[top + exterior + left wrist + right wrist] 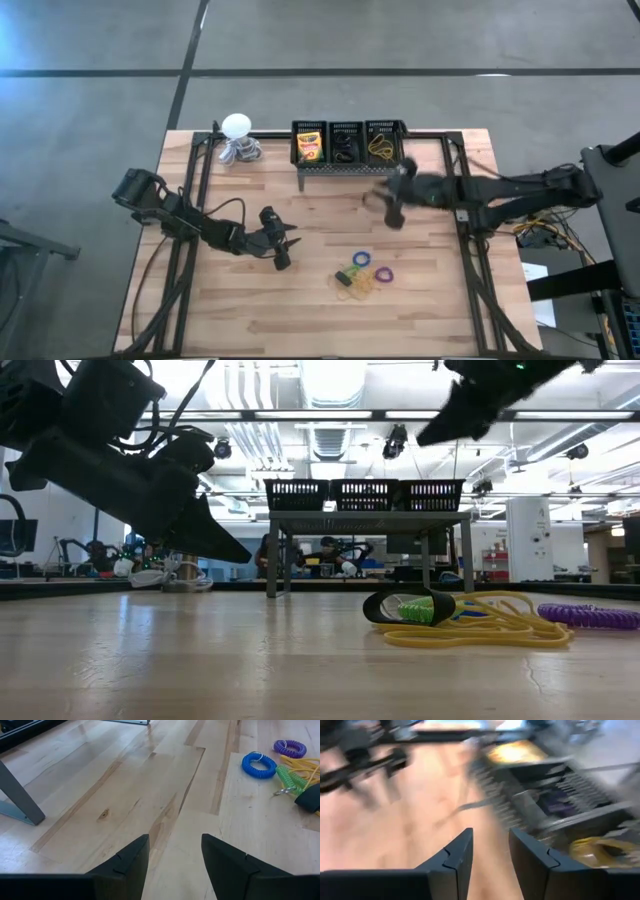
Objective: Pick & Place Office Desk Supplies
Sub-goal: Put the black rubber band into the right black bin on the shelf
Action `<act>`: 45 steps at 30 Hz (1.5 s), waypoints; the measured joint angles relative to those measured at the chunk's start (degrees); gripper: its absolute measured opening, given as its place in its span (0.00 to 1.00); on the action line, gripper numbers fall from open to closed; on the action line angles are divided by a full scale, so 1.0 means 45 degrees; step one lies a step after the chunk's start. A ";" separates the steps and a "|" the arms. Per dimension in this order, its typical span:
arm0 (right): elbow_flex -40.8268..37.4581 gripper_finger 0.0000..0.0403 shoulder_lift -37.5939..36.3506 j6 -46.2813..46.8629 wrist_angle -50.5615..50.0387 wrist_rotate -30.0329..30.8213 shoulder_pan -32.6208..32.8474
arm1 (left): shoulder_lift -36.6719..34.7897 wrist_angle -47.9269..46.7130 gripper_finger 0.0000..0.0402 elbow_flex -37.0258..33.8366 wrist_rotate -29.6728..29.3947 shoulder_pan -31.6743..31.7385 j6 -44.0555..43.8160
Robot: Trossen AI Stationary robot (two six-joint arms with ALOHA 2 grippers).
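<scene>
Left gripper (pixel 172 857) jaws apart, empty; right gripper (pixel 490 852) likewise.

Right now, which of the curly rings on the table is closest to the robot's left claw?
The blue coil ring. In the left wrist view it lies nearer the left gripper than the purple coil ring and green coil ring, with nothing between.

A pale wooden table (pixel 300 300) made of butcher-block planks stands on a grey concrete floor (pixel 100 60) crossed by dark seam lines. Seen level across the tabletop, a large workshop room opens behind — white ceiling pipes and ducts (pixel 270 390), long bright strip lights (pixel 330 375), a white pillar (pixel 525 535) on the right. Far off, workbenches (pixel 80 565) hold cluttered equipment, too small to make out.
</scene>
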 joint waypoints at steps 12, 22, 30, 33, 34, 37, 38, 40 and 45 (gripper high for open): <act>-0.3780 0.25 0.1681 0.2651 0.4354 0.0133 0.3855 | 0.0000 0.0290 0.46 0.0000 0.0032 0.0000 0.0000; -0.6042 0.22 0.4322 0.2375 1.1950 0.0155 0.3975 | 0.0560 0.3293 0.46 0.0317 0.2437 -0.0010 0.2081; -0.5744 0.20 0.5872 0.3598 1.2602 0.0038 0.4243 | 0.3731 0.3207 0.46 0.3186 0.4534 -0.0071 0.2229; -0.5340 0.21 0.6367 0.3585 1.2606 -0.0007 0.4454 | 0.4656 0.2694 0.46 0.4231 0.5759 -0.0181 0.2208; -0.5271 0.21 0.6459 0.3524 1.2571 -0.0001 0.4525 | 0.4902 0.2431 0.46 0.4610 0.6085 -0.0225 0.2206; -0.4817 0.21 0.6748 0.3169 1.2530 -0.0001 0.4723 | 0.5153 0.1116 0.46 0.5469 0.6460 -0.0376 0.2885; -0.4746 0.21 0.6766 0.3052 1.2403 0.0007 0.4788 | 0.5237 0.0755 0.46 0.5799 0.6439 -0.0405 0.3409; -0.4427 0.20 0.6893 0.2816 1.2414 -0.0005 0.4908 | 0.5250 -0.0068 0.46 0.6130 0.6157 -0.0481 0.4455; -0.4223 0.19 0.6722 0.2645 1.2015 -0.0019 0.5335 | 0.5667 -0.0356 0.46 0.6954 0.4326 -0.0479 0.6125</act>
